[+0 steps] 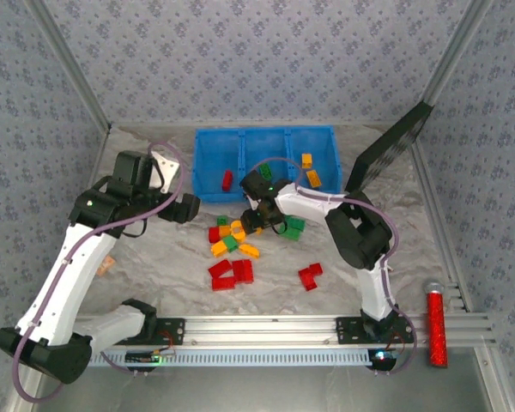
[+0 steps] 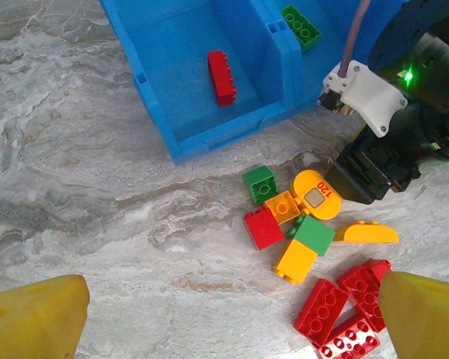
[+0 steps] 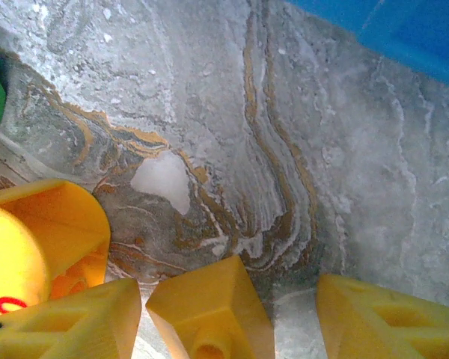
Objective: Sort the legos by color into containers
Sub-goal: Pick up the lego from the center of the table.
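Sorting is barely begun: the containers (image 1: 208, 163) hold one red brick (image 1: 227, 179), a green one (image 2: 299, 26) and two yellow-orange ones (image 1: 310, 172), while most legos (image 1: 232, 245) lie heaped on the desk (image 1: 154, 257) just before them, the left fingers (image 2: 37, 318) spread wide above and the right fingers (image 3: 393, 318) down among the heap, partly open.

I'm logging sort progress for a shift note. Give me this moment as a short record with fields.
tray: blue, three compartments
left compartment: one red brick
middle compartment: a green brick
right compartment: two yellow-orange bricks
loose pile: red, green and yellow-orange bricks on the table before the tray
left gripper: open, empty, beside the pile
right gripper: down at the pile, partly open
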Controlling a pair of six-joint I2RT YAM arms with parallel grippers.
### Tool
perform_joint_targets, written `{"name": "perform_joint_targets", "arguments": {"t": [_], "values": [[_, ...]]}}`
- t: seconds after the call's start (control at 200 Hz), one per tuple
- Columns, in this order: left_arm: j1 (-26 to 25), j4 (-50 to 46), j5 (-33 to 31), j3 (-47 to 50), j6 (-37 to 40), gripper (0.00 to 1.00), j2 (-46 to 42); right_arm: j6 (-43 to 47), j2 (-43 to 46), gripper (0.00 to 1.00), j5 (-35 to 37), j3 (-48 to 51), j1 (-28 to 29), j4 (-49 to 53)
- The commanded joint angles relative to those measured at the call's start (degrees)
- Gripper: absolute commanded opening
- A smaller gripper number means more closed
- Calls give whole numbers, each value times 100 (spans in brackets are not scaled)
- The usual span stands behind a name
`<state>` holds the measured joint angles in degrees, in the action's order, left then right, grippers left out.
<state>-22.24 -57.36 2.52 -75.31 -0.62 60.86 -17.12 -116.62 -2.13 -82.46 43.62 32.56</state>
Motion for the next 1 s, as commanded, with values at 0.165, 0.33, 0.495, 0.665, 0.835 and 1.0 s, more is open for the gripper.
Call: {"name": "perform_joint_targets", "arguments": {"t": [0.165,0.33,0.495,0.665,0.835,1.0], "values": [[-8,63,106,-195,41,99,20,461,-353,54,-38,50,-2,377],[-8,76,117,-204,62,99,49,677,-421,49,23,74,-11,597],[-7,64,111,-207,54,99,79,771,-451,45,40,87,-37,754],[-8,23,90,-178,12,99,83,894,-354,52,-171,157,-46,931],[-8,50,99,-169,-26,99,101,987,-393,52,-153,278,-55,938],[-8,1,99,-249,-25,99,145,1042,-474,51,-65,298,-42,995]]}}
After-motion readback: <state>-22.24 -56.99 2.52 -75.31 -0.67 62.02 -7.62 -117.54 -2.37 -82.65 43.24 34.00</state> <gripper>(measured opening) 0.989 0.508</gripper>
